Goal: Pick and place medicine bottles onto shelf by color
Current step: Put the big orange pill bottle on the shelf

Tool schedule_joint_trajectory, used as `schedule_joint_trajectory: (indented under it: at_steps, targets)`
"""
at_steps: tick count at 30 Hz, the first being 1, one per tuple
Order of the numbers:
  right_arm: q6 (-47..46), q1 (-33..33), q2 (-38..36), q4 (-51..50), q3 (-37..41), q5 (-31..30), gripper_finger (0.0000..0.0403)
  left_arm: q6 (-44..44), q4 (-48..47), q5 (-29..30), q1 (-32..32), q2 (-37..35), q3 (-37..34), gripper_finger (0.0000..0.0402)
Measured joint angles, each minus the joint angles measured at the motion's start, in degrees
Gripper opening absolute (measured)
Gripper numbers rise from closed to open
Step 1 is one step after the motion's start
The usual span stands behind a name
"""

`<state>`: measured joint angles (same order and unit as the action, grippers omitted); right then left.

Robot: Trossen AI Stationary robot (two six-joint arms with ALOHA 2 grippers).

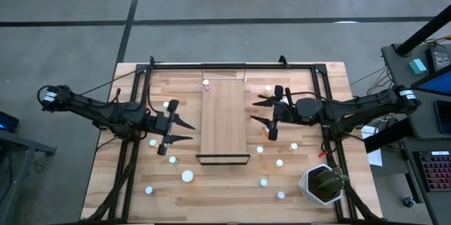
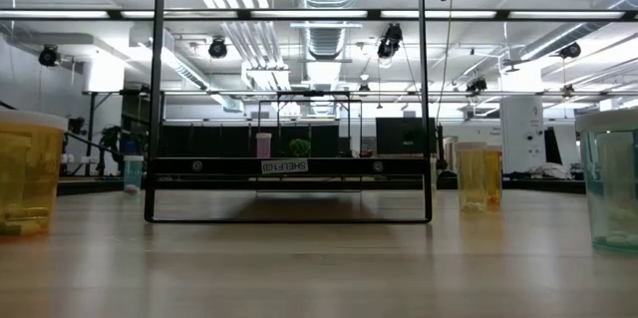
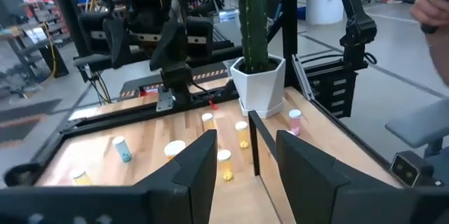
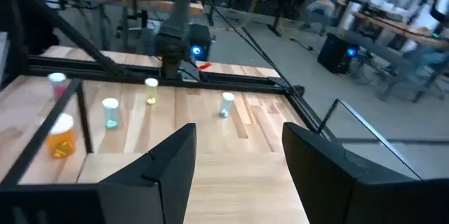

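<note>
Small, light, rigid medicine bottles point(image 1: 187, 175) with white caps, scattered over the desk point(image 1: 106, 175) on both sides of the shelf point(image 1: 224, 119); one pink bottle point(image 1: 206, 82) at the shelf's far end. Likely slippery and easily tipped; best taken round the body, below the cap. Left gripper point(image 1: 182, 130) and right gripper point(image 1: 262, 109) flanking the shelf, jaws apart, empty. Label in low view mirrored, but readable.
</note>
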<state>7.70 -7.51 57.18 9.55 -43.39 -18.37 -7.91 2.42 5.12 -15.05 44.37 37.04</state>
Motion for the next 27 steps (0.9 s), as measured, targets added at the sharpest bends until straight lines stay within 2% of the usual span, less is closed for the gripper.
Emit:
schedule_joint_trajectory:
  at_steps: [2, 5, 8, 13, 18, 20, 22, 25, 27]
  targets:
    - [1.1, -0.22, 0.36, -0.77, -0.3, -0.54, 0.0202, -1.53, 0.06, 0.6, 0.0, -0.7, -0.09, 0.013]
    - [3.49, -1.61, 1.26, -1.48, -1.42, 1.75, 0.0191, -4.31, 0.06, 1.36, 0.04, -1.67, -0.12, 0.013]
    - [-0.22, -3.49, 2.24, -6.28, -4.89, 2.25, 0.018, -7.33, -0.04, 1.43, 0.04, -2.73, -0.12, 0.013]
    - [-12.58, -5.77, 6.47, -25.24, -15.97, -2.36, 0.0177, -10.3, -0.06, 1.41, 0.04, -4.56, -0.18, 0.013]
    - [-22.12, -5.86, 13.01, -50.13, -28.21, -2.3, 0.0171, -10.95, -0.04, 1.43, 0.04, -6.15, -0.35, 0.013]
    - [-21.71, -5.85, 15.34, -58.42, -31.66, -1.97, 0.0148, -10.73, -0.42, 1.42, 0.04, -6.69, -0.82, 0.013]
    - [-21.48, -5.85, 16.58, -64.15, -33.63, -1.71, 0.0107, -10.75, -0.56, 1.41, 0.04, -7.07, -0.95, 0.013]
    - [-21.37, -5.85, 16.48, -64.56, -34.11, -0.64, 0.0031, -10.62, -0.44, 1.41, 0.04, -7.71, -0.86, 0.013]
    - [-25.26, -5.8, 16.34, -64.73, -33.53, -0.58, 0.0022, -10.44, -0.78, 1.41, 0.02, -8.04, -0.86, 0.013]
